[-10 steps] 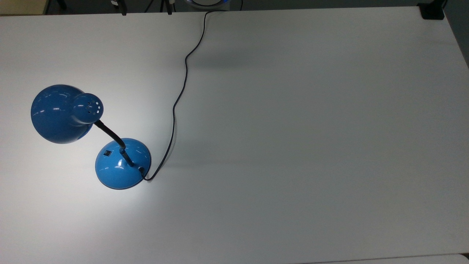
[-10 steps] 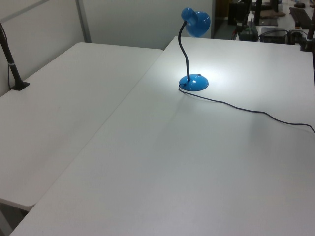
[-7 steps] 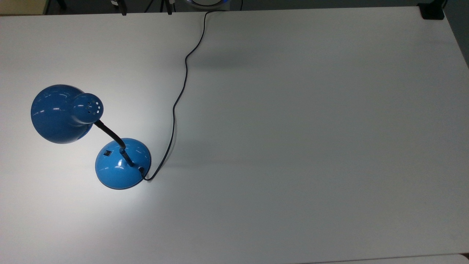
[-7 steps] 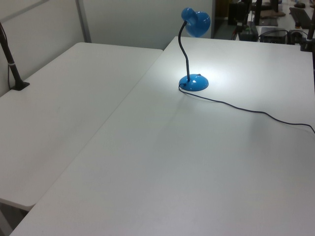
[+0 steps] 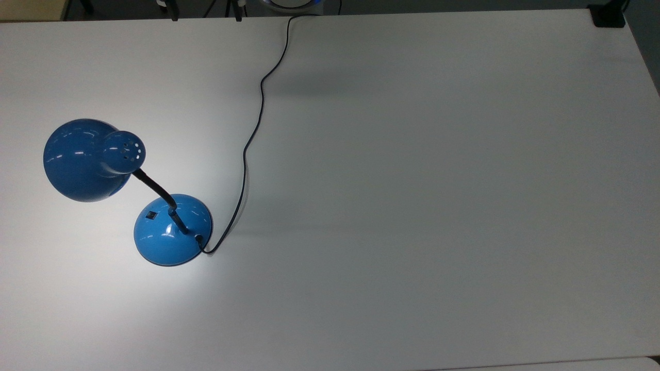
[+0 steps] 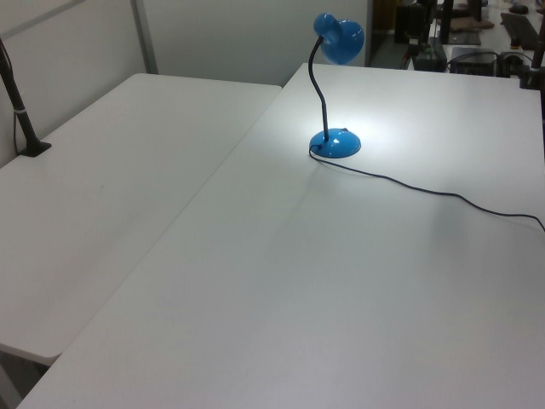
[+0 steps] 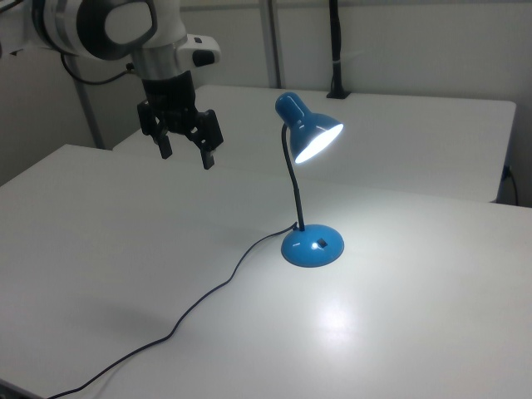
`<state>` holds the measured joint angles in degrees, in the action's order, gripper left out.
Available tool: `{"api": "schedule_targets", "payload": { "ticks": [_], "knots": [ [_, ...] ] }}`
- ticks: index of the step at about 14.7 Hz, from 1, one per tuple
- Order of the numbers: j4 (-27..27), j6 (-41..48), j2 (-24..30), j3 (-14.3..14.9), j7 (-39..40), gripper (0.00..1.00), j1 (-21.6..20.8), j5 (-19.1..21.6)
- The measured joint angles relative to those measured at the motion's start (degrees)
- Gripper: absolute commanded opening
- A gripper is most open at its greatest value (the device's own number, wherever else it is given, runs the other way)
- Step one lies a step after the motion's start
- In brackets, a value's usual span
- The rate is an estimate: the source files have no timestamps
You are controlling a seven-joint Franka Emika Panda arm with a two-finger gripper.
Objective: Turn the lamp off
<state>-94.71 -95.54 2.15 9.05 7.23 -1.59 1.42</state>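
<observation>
The lamp is glossy blue, with a dome shade, black gooseneck and round base; it is lit and casts a bright patch on the white table. A small black switch sits on the base. In the left view the lamp stands at the far middle. In the right view the lamp glows at centre, its switch facing the camera. My gripper hangs high in the air to the right view's left of the shade, open, holding nothing.
The lamp's black cord snakes from the base across the white table to its far edge. A second white table adjoins in the left view, with a black clamp post on it.
</observation>
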Motion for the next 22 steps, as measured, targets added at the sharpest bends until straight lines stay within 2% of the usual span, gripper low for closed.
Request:
{"api": "schedule_targets", "payload": {
  "ticks": [5, 9, 11, 12, 15, 17, 18, 22],
  "knots": [
    [0.0, 0.0, 0.0, 0.3, 1.9, 1.0, 1.7, 0.0],
    [-1.2, 0.0, -0.5, 0.5, 19.7, 1.0, 7.5, -0.1],
    [-2.0, -0.2, -1.1, 0.6, 24.2, 1.0, 11.0, -0.2],
    [-2.3, -1.3, -1.6, 0.7, 25.4, 0.9, 12.7, -0.2],
    [-4.8, -9.4, -4.2, 0.8, 27.2, 0.29, 16.4, -0.2],
    [-7.5, -17.2, -7.5, 0.8, 27.1, 0.02, 18.0, 0.6],
    [-8.3, -21.0, -9.5, 0.8, 26.8, 0.0, 18.6, 2.9],
    [-8.5, -32.1, -16.5, 0.8, 26.7, 0.0, 19.8, 16.2]
  ]
}}
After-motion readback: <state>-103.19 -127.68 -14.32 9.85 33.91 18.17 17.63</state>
